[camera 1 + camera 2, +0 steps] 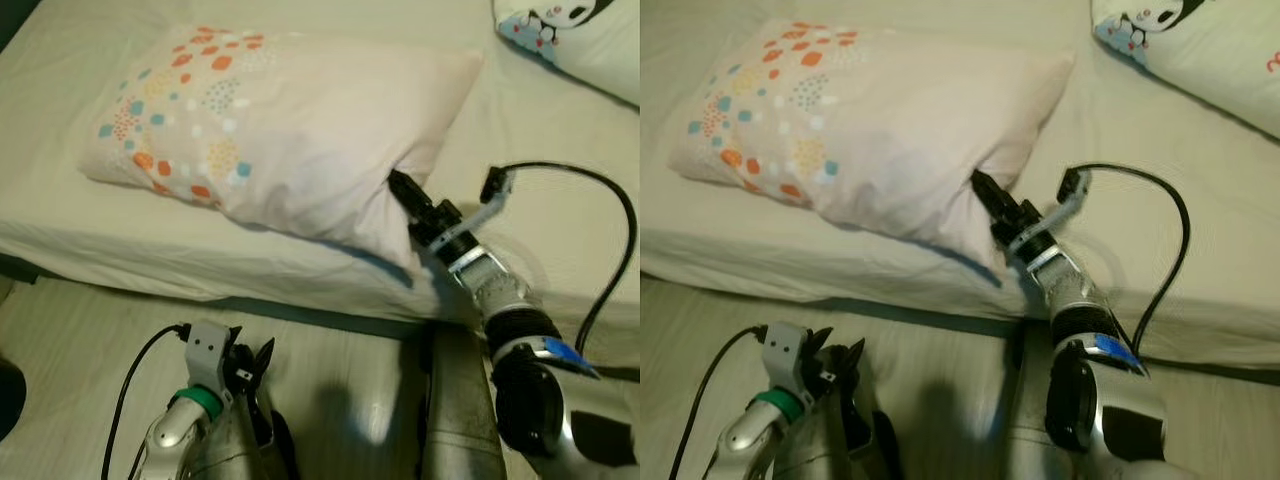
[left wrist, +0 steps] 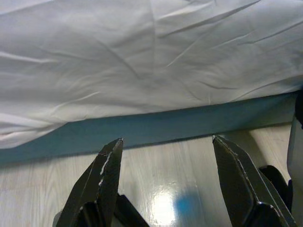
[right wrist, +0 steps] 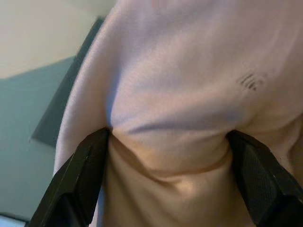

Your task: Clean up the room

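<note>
The right arm reaches forward and up from the robot's body, its silver forearm slanting toward the pillow (image 1: 290,130) — the landmark here. The right gripper (image 1: 403,192) is pressed into the pillow's near right edge, and in the right wrist view its two black fingers (image 3: 80,177) stand on either side of a fold of pillow fabric, pinching it between them. A black cable loops from that wrist back along the arm.

The left arm is bent low, well below and nearer than the pillow. The left gripper (image 2: 165,184) points toward the bed's side — fingers spread wide apart, holding nothing.
</note>
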Controlling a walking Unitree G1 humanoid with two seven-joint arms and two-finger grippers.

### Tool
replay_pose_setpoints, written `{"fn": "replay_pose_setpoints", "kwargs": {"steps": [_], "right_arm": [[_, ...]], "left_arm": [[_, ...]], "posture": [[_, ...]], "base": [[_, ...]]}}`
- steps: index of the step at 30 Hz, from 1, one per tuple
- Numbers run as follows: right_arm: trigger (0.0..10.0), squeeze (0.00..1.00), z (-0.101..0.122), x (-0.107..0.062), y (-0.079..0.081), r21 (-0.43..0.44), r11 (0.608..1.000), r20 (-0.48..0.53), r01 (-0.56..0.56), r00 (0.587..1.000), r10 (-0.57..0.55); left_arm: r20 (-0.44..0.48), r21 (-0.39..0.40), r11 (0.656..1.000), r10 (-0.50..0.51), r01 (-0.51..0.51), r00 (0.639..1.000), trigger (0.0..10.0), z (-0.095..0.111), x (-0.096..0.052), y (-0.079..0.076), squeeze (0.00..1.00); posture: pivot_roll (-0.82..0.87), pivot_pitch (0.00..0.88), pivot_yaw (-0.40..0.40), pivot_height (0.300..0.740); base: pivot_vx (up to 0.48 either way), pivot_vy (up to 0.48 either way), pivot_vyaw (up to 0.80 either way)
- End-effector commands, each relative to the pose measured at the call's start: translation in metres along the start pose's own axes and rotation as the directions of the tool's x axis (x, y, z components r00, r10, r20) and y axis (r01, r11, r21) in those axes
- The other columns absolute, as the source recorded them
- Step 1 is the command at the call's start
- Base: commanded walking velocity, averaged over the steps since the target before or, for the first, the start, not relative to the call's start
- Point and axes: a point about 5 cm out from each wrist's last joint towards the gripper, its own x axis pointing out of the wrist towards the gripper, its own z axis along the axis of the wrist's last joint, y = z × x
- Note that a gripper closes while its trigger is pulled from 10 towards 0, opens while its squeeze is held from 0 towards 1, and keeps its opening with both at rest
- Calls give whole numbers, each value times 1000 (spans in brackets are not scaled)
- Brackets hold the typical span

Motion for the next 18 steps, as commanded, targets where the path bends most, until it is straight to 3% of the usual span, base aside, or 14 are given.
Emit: {"fn": "replay_pose_setpoints", "kwargs": {"steps": [1,8,9,18], "right_arm": [[10000,0,-17,2,1,40,999,-83,-12,996,15],[10000,0,-27,5,-1,-7,999,-189,50,981,-50],[0,0,-27,5,-1,-21,998,-194,56,979,-59],[0,0,-23,6,-1,-28,998,-144,61,988,-64]], "left_arm": [[-45,-1,1000,19,-19,999,10000,-9,-10,4,0],[-47,7,999,33,-32,998,10000,-8,-15,7,0],[-47,8,999,35,-35,998,10000,-8,-15,8,0],[-33,3,998,65,-65,997,10000,-4,-9,11,0]], "posture": [[27,244,228,421],[40,241,218,421],[36,238,215,421],[16,190,180,421]], "base": [[0,0,0],[0,0,0],[0,0,0],[0,0,0]]}}
